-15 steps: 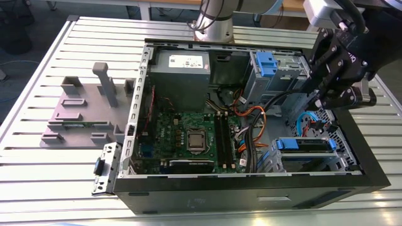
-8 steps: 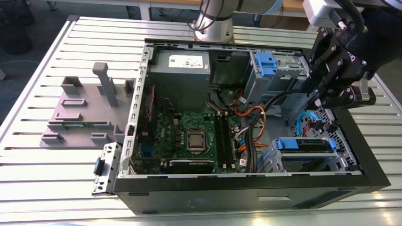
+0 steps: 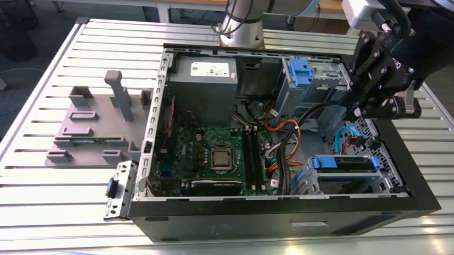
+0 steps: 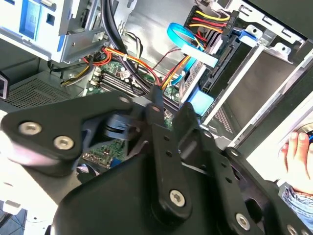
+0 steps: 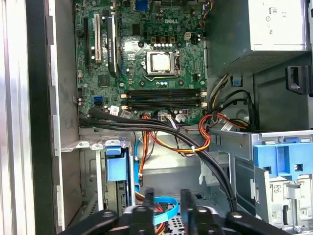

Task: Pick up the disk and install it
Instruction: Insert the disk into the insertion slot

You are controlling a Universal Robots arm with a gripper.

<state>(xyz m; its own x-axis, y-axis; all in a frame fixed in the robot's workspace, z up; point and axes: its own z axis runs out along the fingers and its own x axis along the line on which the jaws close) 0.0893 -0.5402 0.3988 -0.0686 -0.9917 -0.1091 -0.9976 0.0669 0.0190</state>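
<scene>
The disk (image 3: 344, 162), silver-grey in a blue carrier, lies inside the metal bay at the near corner of the open computer case (image 3: 284, 210), toward the exterior view's right. Its blue carrier end (image 5: 116, 164) shows in the first wrist view, and again in the second wrist view, where coloured cables reach the disk (image 4: 200, 103). My black gripper (image 3: 370, 112) hangs above the case's right side, a little above and behind the disk. Its fingers (image 5: 146, 203) stand slightly apart with nothing between them, so the gripper (image 4: 171, 110) is open.
A blue-tabbed drive cage (image 3: 301, 71) stands beside the grey power supply (image 3: 206, 79). The motherboard (image 3: 212, 154) and loose cables (image 3: 284, 138) cover the case floor. A grey plastic stand (image 3: 99, 122) sits on the slatted table on the exterior view's left. A person's hand (image 4: 293, 152) rests outside the case.
</scene>
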